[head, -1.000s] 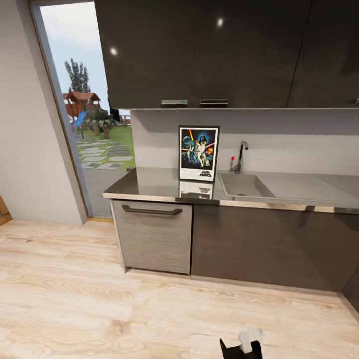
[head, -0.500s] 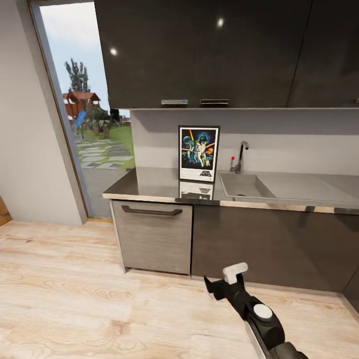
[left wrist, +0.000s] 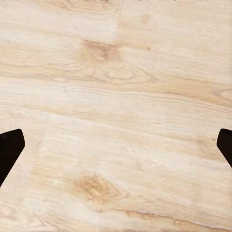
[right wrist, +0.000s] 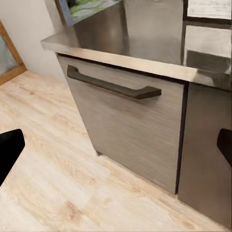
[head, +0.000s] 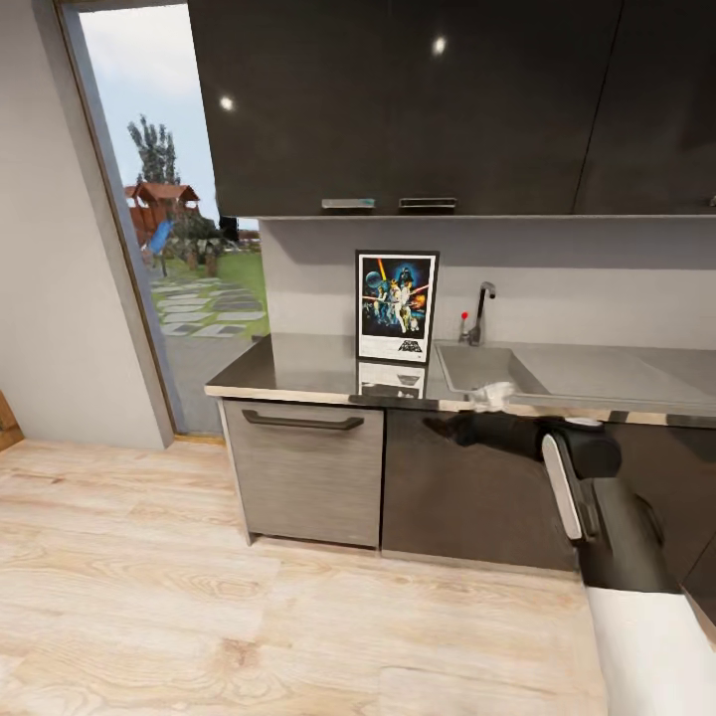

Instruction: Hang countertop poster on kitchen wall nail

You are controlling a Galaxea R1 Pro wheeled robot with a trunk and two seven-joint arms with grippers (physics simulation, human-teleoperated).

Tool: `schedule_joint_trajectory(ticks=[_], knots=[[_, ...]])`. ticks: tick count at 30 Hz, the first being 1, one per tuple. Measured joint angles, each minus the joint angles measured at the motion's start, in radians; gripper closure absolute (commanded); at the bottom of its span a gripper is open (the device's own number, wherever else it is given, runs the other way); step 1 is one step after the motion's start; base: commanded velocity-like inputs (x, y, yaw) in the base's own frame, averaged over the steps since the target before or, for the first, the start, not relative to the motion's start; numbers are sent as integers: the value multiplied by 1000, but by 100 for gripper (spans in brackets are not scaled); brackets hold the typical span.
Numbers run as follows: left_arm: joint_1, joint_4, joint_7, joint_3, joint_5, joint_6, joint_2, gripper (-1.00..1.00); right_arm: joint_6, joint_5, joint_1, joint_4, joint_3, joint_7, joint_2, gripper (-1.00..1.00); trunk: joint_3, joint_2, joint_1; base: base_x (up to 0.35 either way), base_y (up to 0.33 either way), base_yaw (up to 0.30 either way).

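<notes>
The poster [head: 397,305] stands upright about midway back on the kitchen countertop [head: 298,368], clear of the wall and left of the sink; its lower edge [right wrist: 209,8] appears in the right wrist view. My right gripper [head: 449,426] hovers in front of the counter's front edge, below and slightly right of the poster and well short of it. Its fingers are spread wide, so it is open [right wrist: 116,145] with nothing held. My left gripper [left wrist: 116,145] is open too and faces bare wooden floor. The wall nails are out of view.
A sink [head: 487,370] with a tap [head: 481,310] lies right of the poster. Dark wall cabinets [head: 447,99] hang above. A drawer front with a bar handle [right wrist: 113,87] is under the counter. An open doorway [head: 169,229] is at the left, above wooden floor [head: 199,597].
My right arm has swung up from near the floor to counter height, its gripper now pointing left in front of the counter edge. The poster has not moved.
</notes>
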Motion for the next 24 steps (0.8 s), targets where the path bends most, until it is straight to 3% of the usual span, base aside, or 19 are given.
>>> schedule_joint_trajectory(ticks=[1,2,3,4,5,6,12,24], knots=[[0,-1,0,0,0,0,0,-100,9,1,-23,11,-8,21,-12,-100,0,0,0,33,-6,0],[0,-4,-1,0,0,0,1,-100,28,2,-88,79,-23,86,-61,-100,0,0,0,116,-32,0],[0,-5,-2,0,0,1,1,-100,34,-1,-120,126,-28,126,-83,-100,0,0,0,152,-46,0],[0,-5,-2,0,1,1,1,-100,36,-3,-133,151,-30,149,-91,-100,0,0,0,240,-79,0],[0,-6,-2,0,1,1,1,-100,38,0,-172,223,-33,228,-109,-100,0,0,0,277,-89,0],[0,-7,-3,0,1,2,8,-100,26,1,-187,251,-35,263,-116,-100,0,0,0,293,-90,0],[0,-12,-4,1,3,3,27,-100,-63,-1,-199,284,-33,303,-129,-100,0,0,-1,317,-40,0],[0,-11,-4,1,3,3,29,-100,-78,-2,-194,287,-31,313,-132,-100,0,0,-1,326,-4,0]])
